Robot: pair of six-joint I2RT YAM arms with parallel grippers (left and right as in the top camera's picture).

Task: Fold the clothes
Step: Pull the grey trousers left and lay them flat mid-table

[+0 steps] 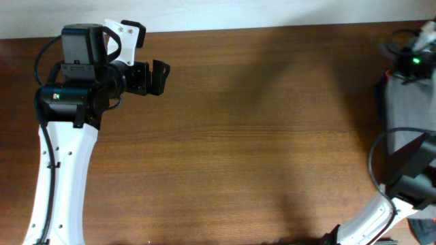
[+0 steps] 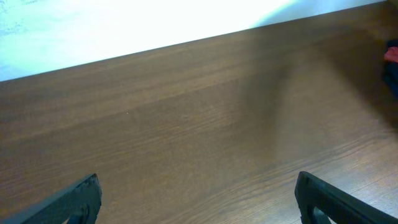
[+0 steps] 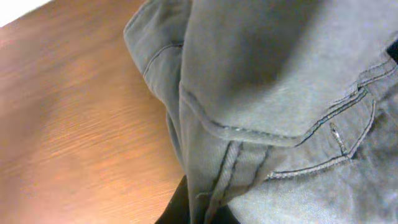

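A wrinkled grey-khaki garment with stitched seams fills the right wrist view and lies at the table's right edge in the overhead view. My right gripper is shut on a fold of it; only black finger parts show under the cloth. In the overhead view the right arm's dark wrist sits over the garment. My left gripper is open and empty above bare wood at the far left, its fingers wide apart in the left wrist view. A red cloth and a navy cloth show at that view's right edge.
The brown wooden table ends at a white wall along the back. My right wrist camera with a green light and black cables is at the back right, over the grey garment.
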